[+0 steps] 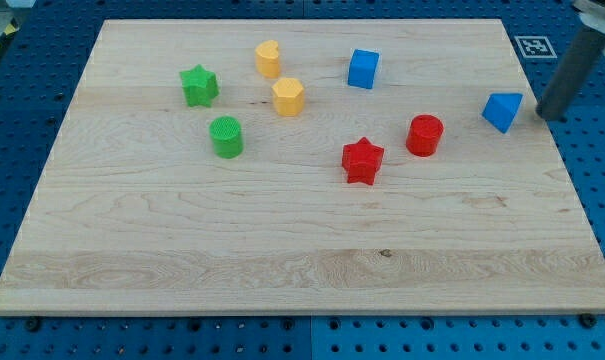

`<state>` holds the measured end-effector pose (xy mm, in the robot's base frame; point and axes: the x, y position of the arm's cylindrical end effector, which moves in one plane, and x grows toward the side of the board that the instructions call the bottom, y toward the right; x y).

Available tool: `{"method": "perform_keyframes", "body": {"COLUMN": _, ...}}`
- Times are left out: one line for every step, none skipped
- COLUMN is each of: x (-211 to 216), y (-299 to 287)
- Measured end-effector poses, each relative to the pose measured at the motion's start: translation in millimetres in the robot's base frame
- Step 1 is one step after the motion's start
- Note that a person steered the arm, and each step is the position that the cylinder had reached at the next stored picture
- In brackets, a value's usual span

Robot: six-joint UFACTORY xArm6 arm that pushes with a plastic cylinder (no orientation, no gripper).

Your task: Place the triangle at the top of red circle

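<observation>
The blue triangle lies near the board's right edge. The red circle stands to its left and slightly lower, about 80 pixels away. My rod comes down from the view's top right, and my tip rests just right of the blue triangle, close to it with a small gap.
A red star lies left of the red circle. A blue cube sits at the upper middle. A yellow heart and yellow hexagon lie upper left of centre. A green star and green circle lie at the left. The board's right edge is near my tip.
</observation>
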<state>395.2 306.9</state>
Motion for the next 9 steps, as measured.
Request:
{"method": "perform_keyframes", "body": {"x": 0.1, "y": 0.0}}
{"method": "perform_keyframes", "body": {"x": 0.1, "y": -13.1}}
{"method": "perform_keyframes", "body": {"x": 0.1, "y": -33.9}}
{"method": "perform_keyframes", "body": {"x": 0.1, "y": -51.8}}
{"method": "perform_keyframes", "body": {"x": -10.1, "y": -71.7}}
{"method": "perform_keyframes", "body": {"x": -26.9, "y": -86.6}}
{"method": "perform_keyframes", "body": {"x": -38.8, "y": -91.3}}
{"method": "perform_keyframes", "body": {"x": -39.6, "y": -88.5}}
{"method": "perform_keyframes", "body": {"x": -48.9, "y": -85.7}}
